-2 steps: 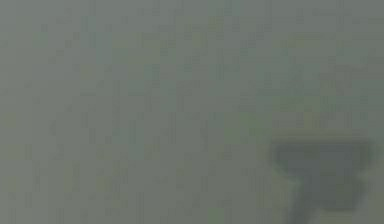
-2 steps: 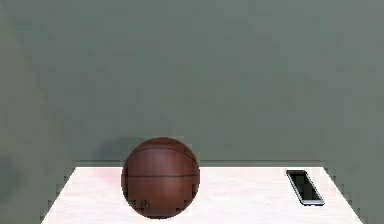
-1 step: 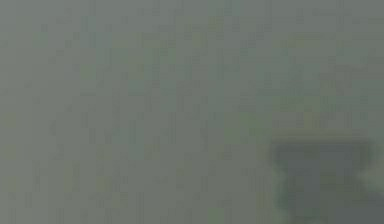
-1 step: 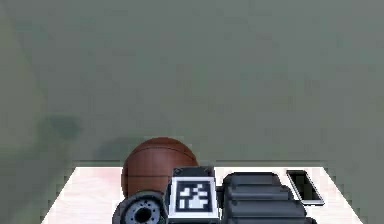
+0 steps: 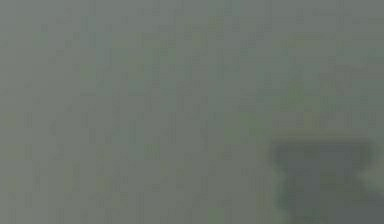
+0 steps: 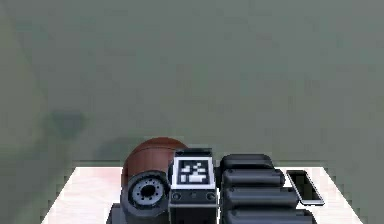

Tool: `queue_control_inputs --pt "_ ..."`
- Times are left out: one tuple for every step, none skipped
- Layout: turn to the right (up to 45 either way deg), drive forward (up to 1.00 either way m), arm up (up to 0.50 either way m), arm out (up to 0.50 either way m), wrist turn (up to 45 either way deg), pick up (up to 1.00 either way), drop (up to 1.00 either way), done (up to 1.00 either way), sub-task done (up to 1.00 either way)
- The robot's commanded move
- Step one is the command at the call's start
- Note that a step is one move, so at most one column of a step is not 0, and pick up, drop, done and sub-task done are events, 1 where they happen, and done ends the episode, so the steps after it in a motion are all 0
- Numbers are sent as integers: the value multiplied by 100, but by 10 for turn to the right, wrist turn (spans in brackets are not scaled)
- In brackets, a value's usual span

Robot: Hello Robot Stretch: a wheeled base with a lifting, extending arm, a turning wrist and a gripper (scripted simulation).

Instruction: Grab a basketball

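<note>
In the forward view a plain grey-green wall (image 5: 150,100) spans the frame from edge to edge.

In the arm side view, a pale pinkish wooden worktop (image 6: 90,195) runs along the bottom. The dark reddish-brown round basketball (image 6: 150,160) sits on it at bottom centre, just left of the middle. The dark ribbed square arm (image 6: 250,185) rises from the bottom edge, with its white square marker with black marks (image 6: 193,172) right against the ball. The jaws lie low in front of the ball, and I cannot tell their state or whether they have hold of anything. A thin flat slab with a dark face and a pale rim (image 6: 303,186) lies to the right of the arm.

The ball could roll away along the worktop if nudged off-centre. A sideways sweep of the arm might knock the slab.
</note>
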Motion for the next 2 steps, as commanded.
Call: queue_control_inputs --pt "0 0 0 0 450 0 0 0 0" --pt "0 0 0 0 450 0 0 0 0"
